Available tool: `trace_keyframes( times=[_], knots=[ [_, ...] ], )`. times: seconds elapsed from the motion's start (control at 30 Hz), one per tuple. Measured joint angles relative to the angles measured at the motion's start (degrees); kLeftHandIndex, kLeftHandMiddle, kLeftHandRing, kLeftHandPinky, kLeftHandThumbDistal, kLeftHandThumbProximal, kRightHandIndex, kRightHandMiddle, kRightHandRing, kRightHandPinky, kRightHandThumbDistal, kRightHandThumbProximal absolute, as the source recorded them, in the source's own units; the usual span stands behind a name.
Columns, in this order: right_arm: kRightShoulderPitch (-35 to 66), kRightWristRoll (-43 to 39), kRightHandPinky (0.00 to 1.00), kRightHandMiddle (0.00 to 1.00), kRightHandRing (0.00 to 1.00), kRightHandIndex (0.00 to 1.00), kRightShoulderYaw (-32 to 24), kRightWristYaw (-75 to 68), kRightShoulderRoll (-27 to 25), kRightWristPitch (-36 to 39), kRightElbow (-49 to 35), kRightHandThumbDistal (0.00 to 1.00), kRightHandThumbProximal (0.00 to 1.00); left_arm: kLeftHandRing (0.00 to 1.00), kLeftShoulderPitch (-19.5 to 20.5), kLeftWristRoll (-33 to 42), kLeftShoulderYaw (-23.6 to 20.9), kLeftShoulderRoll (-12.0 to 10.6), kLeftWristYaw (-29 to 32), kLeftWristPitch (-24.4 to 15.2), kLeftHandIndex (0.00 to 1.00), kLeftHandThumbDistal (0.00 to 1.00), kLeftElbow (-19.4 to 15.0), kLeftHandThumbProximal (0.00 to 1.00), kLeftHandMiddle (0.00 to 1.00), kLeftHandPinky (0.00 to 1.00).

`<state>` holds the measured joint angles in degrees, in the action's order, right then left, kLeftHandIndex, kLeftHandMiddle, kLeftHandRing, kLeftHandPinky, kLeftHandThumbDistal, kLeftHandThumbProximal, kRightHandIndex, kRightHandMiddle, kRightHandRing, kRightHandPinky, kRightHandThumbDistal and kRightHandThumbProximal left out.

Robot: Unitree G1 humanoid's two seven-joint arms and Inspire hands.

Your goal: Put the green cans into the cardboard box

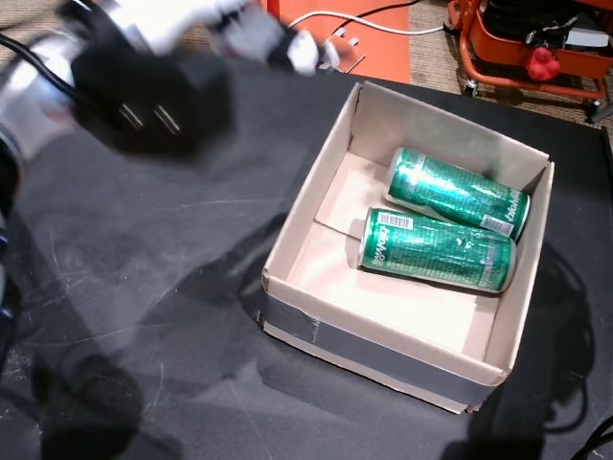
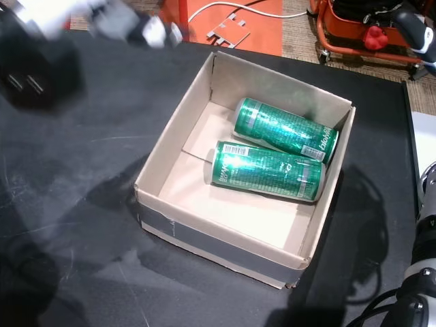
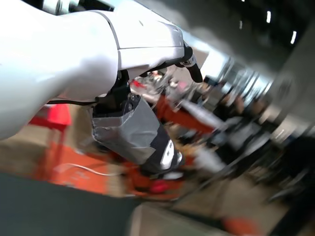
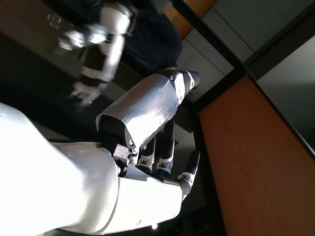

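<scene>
Two green cans lie on their sides, side by side, inside the cardboard box (image 1: 383, 350) (image 2: 218, 240). One can (image 1: 458, 192) (image 2: 286, 129) is near the far wall, and the other (image 1: 436, 251) (image 2: 267, 170) is just in front of it. My left hand (image 1: 263, 38) (image 2: 129, 24) is blurred, up beyond the box's far left corner, and holds nothing. In the left wrist view the left hand (image 3: 130, 132) is in the air with nothing in it. In the right wrist view my right hand (image 4: 147, 123) has its fingers partly curled around nothing.
The box stands on a black table (image 1: 144, 287). Beyond the table's far edge lie an orange mat with a white cable (image 1: 354, 24) and an orange wheeled frame (image 1: 527, 43). My right arm (image 2: 426, 225) shows at the right edge, beside black cables.
</scene>
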<state>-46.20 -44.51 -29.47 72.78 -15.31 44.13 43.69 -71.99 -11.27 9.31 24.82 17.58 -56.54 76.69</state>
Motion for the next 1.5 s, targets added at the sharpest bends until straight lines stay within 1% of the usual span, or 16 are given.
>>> trace_keyframes(
  times=[0.13,0.2,0.23,0.3,0.33,0.37,0.43,0.53,0.63,0.73,0.8,0.87,1.03,1.1,1.23,1.5],
  knots=[
    [-0.62,-0.02,0.79,0.44,0.48,0.61,-0.23,1.42,-0.04,-0.59,2.18,1.00,0.83,1.00,3.35,18.08,-12.80,0.33,19.95,1.24,0.94,0.92,-3.70,0.13,0.93,0.93],
    [-0.78,-0.02,0.79,0.46,0.49,0.61,-0.38,1.69,-0.06,-0.65,2.84,1.00,0.83,1.00,5.21,26.80,-19.38,0.33,29.01,3.22,0.96,0.79,-5.52,0.20,0.95,0.97],
    [-0.79,-0.02,0.78,0.46,0.49,0.60,-0.44,1.73,-0.11,-0.65,3.09,1.00,0.84,1.00,6.28,31.69,-23.05,0.33,33.69,4.67,0.96,0.74,-6.53,0.26,0.95,0.97],
    [-0.80,-0.01,0.78,0.46,0.50,0.63,-0.54,1.68,-0.30,-0.65,3.32,1.00,0.82,1.00,8.46,41.10,-30.68,0.33,42.52,8.33,0.90,0.78,-8.69,0.52,0.92,0.95],
    [-0.82,-0.01,0.78,0.47,0.50,0.64,-0.59,1.61,-0.45,-0.65,3.42,1.00,0.81,1.00,9.48,44.99,-34.21,0.32,45.55,9.73,0.89,0.75,-9.79,0.52,0.92,0.95],
    [-0.83,0.02,0.79,0.47,0.51,0.65,-0.68,1.45,-0.70,-0.65,3.51,1.00,0.80,1.00,10.60,49.39,-38.07,0.29,48.27,11.04,0.87,0.79,-11.00,0.43,0.92,0.94],
    [-0.86,0.03,0.81,0.47,0.52,0.67,-1.09,1.09,-1.71,-0.73,3.59,1.00,0.80,1.00,13.24,58.90,-46.58,0.07,52.23,15.23,0.85,0.80,-14.63,0.46,0.98,0.99],
    [-0.88,-0.07,0.81,0.47,0.53,0.65,-1.86,0.64,-3.47,-1.25,3.23,1.00,0.80,1.00,16.89,67.18,-52.78,-1.74,53.03,20.14,0.82,0.72,-22.28,0.46,0.98,1.00],
    [-1.85,-0.14,0.79,0.51,0.54,0.66,-2.23,1.51,-3.52,-1.90,3.29,1.00,0.79,1.00,18.77,69.31,-52.51,-6.95,53.31,23.56,0.76,0.85,-30.10,0.45,0.87,0.94],
    [-3.16,-0.13,0.78,0.52,0.55,0.72,-2.46,1.67,-3.66,-2.62,3.79,1.00,0.79,1.00,19.52,69.36,-50.99,-11.30,54.63,24.82,0.73,0.96,-34.47,0.40,0.83,0.91],
    [-3.20,-0.12,0.79,0.51,0.55,0.72,-2.62,1.68,-3.73,-2.77,3.92,1.00,0.82,1.00,19.76,69.14,-49.86,-12.76,55.67,24.88,0.75,0.90,-36.52,0.37,0.85,0.92],
    [-3.21,-0.12,0.79,0.51,0.55,0.70,-2.91,1.70,-3.84,-2.65,4.25,1.00,0.83,1.00,20.02,68.93,-49.15,-13.04,56.90,24.88,0.79,0.88,-37.70,0.42,0.88,0.94],
    [-3.36,-0.05,0.77,0.54,0.56,0.66,-3.18,1.86,-3.90,-1.73,4.79,1.00,0.83,1.00,20.02,67.59,-48.40,-13.79,57.15,23.86,0.84,0.74,-38.03,0.88,0.88,0.97],
    [-3.49,-0.03,0.77,0.54,0.55,0.64,-3.08,1.77,-3.90,-1.52,4.78,1.00,0.82,0.99,20.02,66.47,-47.90,-14.53,55.91,22.16,0.85,0.69,-38.26,0.98,0.87,0.98],
    [-3.69,-0.01,0.76,0.53,0.56,0.65,-2.90,1.51,-3.87,-1.32,4.78,1.00,0.85,0.97,20.04,64.16,-46.51,-15.56,52.71,19.13,0.87,0.64,-38.84,1.00,0.86,1.00],
    [-4.69,-0.04,0.74,0.50,0.53,0.63,-2.57,1.71,-3.42,-2.36,4.91,1.00,0.77,0.94,20.05,62.23,-43.50,-17.52,48.65,18.58,0.84,0.61,-39.81,1.00,0.86,0.98]
  ],
)
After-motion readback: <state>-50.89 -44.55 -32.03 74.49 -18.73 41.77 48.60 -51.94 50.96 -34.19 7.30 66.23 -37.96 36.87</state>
